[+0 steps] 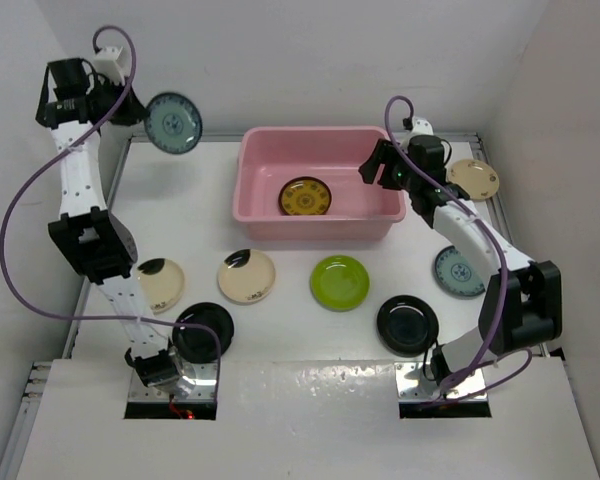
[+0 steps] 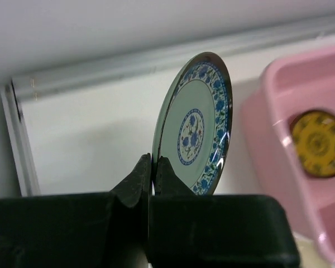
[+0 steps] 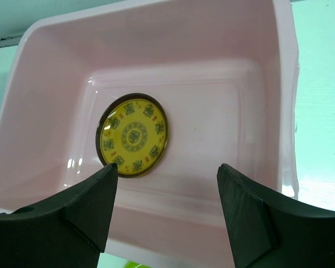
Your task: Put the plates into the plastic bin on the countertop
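Above the far-left corner of the worktop (image 1: 292, 256): left claw (image 1: 138, 108) (image 2: 153, 167), raised high and pinched tight on the left rim of the held teal plate (image 1: 173, 122) (image 2: 196, 127). Blue flowered border, pale centre. Carried on edge, nearly upright, clear of the surface and left of the pink bin (image 1: 320, 229) (image 2: 268, 162) (image 3: 173, 50).

Down by the left edge: left cream plate (image 1: 163, 284) with a dark rim mark, lying flat, its left side hidden behind the left arm. Just nearer, close to the near edge beside that arm's base: left black plate (image 1: 204, 329), glossy. To the right, a second cream plate (image 1: 246, 276) (same dark mark at its rim), apart from both.

Against the middle of the far edge: the pink bin, long side parallel to that edge. Flat on its floor, about central: yellow-patterned plate (image 1: 305, 197) (image 2: 318, 143) (image 3: 133, 134) with a dark rim.

In front of the bin, toward the near edge: lime green plate (image 1: 340, 282), then right black plate (image 1: 407, 325) further right and nearer.

Hovering over the bin's right end: right claw (image 1: 375, 170) (image 3: 166, 170), jaws spread wide, nothing between them.

Near the right edge: second teal plate (image 1: 458, 272), partly covered by the right arm. At the far-right corner: beige plate (image 1: 475, 178), flat.
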Available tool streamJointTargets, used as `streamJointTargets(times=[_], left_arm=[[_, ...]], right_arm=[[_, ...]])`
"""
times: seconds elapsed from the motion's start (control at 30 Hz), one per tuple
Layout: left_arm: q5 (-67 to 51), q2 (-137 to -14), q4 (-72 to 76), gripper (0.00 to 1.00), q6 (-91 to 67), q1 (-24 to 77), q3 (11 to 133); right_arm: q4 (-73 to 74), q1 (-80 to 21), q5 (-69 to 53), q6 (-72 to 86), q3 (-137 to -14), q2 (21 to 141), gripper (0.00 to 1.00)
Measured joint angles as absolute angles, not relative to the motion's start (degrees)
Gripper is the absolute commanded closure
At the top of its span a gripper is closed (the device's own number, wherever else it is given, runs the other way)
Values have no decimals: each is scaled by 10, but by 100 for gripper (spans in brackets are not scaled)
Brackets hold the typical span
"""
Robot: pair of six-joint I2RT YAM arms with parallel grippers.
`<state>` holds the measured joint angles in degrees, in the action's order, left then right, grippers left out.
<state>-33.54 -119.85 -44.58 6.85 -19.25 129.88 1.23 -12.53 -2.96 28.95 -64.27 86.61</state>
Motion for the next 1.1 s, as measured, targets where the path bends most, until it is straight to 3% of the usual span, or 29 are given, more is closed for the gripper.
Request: streamJointTargets(times=[0.23,0.47,0.63,0.87,1.07,1.1], left_arm=[[-353,-1160,-401,100,17,-55,1348],[-339,-1252,-382,100,6,120,1336],[-318,-1321,-376,100,1,149,1324],[-306,-1329,-355,100,-7,144,1263],[-306,-1337,-354,78,-5,147,1231],[-306,-1339,-352,70,-4,147,1231]], right_arm=[[10,-104,-29,298,-628,850,29],[17,-57,-28,300,-596,811,29],[36,-20,-27,300,-572,780,29],[48,-5,-26,300,-567,772,28],[50,13,-36,314,-567,772,23],[51,22,-37,321,-567,773,22]])
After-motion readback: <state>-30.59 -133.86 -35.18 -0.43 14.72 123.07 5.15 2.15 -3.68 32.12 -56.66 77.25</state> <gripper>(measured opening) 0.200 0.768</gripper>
